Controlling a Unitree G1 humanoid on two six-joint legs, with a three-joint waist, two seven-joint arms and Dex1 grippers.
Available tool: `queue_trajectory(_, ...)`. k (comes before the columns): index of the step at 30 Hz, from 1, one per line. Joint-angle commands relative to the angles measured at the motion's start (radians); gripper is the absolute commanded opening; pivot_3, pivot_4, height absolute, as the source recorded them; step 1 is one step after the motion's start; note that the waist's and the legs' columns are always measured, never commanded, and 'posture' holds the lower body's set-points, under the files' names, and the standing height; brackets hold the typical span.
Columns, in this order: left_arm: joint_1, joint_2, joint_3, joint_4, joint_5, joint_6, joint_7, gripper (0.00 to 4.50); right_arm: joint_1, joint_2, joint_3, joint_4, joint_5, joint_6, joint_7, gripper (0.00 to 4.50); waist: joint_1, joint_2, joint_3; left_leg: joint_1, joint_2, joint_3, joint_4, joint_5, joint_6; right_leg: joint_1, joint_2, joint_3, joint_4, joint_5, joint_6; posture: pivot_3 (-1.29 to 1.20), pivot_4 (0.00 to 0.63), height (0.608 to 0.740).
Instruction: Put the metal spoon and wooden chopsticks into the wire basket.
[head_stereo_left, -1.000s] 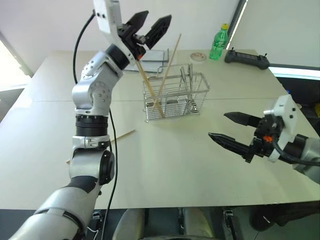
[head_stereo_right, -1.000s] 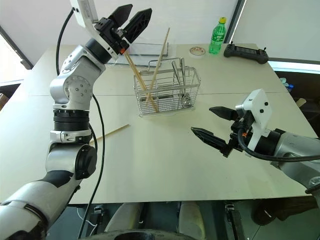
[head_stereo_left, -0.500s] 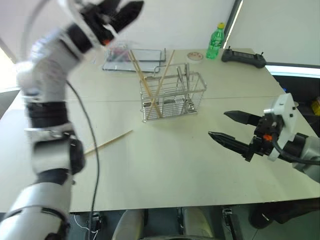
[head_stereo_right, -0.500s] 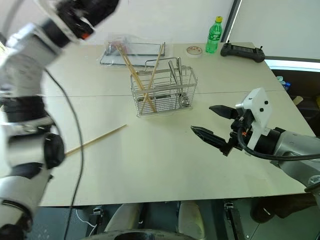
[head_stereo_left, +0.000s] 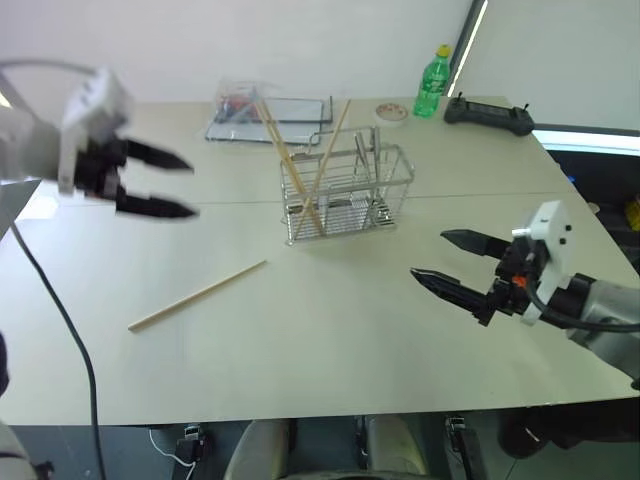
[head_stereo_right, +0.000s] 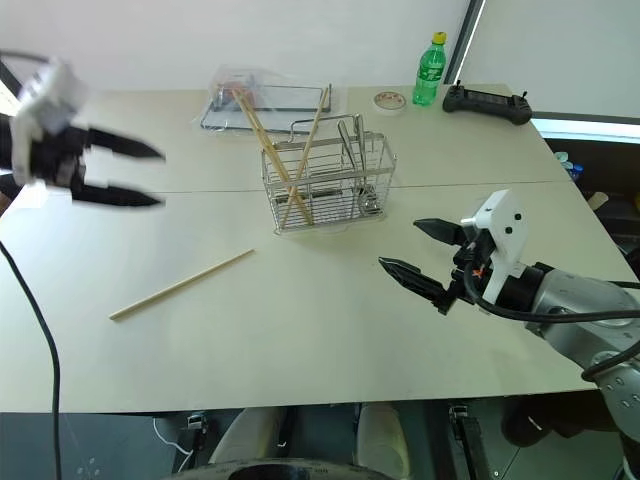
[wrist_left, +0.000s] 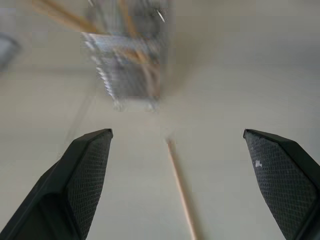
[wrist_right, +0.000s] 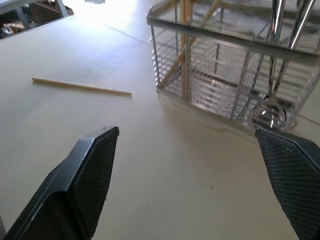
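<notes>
The wire basket (head_stereo_left: 345, 195) stands mid-table with three wooden chopsticks (head_stereo_left: 292, 170) leaning crossed in its left part. In its right part metal utensils stand upright, and the metal spoon (wrist_right: 267, 112) shows its bowl low against the wires. A fourth chopstick (head_stereo_left: 197, 295) lies flat on the table, left of and nearer than the basket. My left gripper (head_stereo_left: 192, 188) hangs open and empty in the air far to the left, pointing toward the basket. To the right of the basket, my right gripper (head_stereo_left: 428, 254) is open and empty well above the table.
A flat clear plastic tray (head_stereo_left: 270, 115) lies behind the basket. A green bottle (head_stereo_left: 435, 85), a small round lid (head_stereo_left: 393, 113) and a black controller (head_stereo_left: 492, 115) sit at the back right. The table's front edge (head_stereo_left: 330, 405) is near.
My left arm has swung from high over the basket out to the left and lower, still open and empty. The right gripper has stayed almost in place.
</notes>
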Motion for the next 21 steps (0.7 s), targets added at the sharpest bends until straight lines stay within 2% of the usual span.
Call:
queue_trajectory(1,0.02,-0.013,-0.058,-0.028,0.096,-0.054,-0.009,4.43,-0.016,0.025,0.004,-0.025,-0.007,-0.026,-0.013,4.5,0.004,0.0,0.0,0.0,0.0,0.0,0.0,0.0,0.0,0.0,0.0,0.0,0.0,0.0,0.0,0.0,0.15,0.719)
queue_trajectory(6,0.015,-0.152,-0.153,0.041,0.259,-0.111,0.095,4.43,-0.01,0.05,0.011,-0.043,-0.009,-0.027,-0.034,4.5,0.006,-0.001,0.0,-0.001,0.0,0.001,0.001,0.0,0.0,0.002,0.0,-0.001,-0.001,0.0,0.0,0.0,0.15,0.719)
queue_trajectory(12,-0.027,-0.342,-0.256,0.191,0.409,-0.093,0.187,4.43,0.008,0.07,-0.004,-0.067,-0.006,-0.02,-0.073,4.5,0.002,-0.001,0.0,-0.001,0.0,0.001,0.002,0.0,0.0,0.001,0.0,-0.001,0.0,0.001,0.003,0.0,0.15,0.719)
queue_trajectory(21,-0.06,-0.471,-0.275,0.335,0.506,-0.112,0.244,4.43,0.036,0.08,-0.026,-0.09,0.01,-0.024,-0.109,4.5,0.003,-0.001,0.0,-0.001,0.001,0.001,0.002,0.0,0.0,0.001,0.001,-0.001,0.001,0.002,0.004,0.0,0.15,0.719)
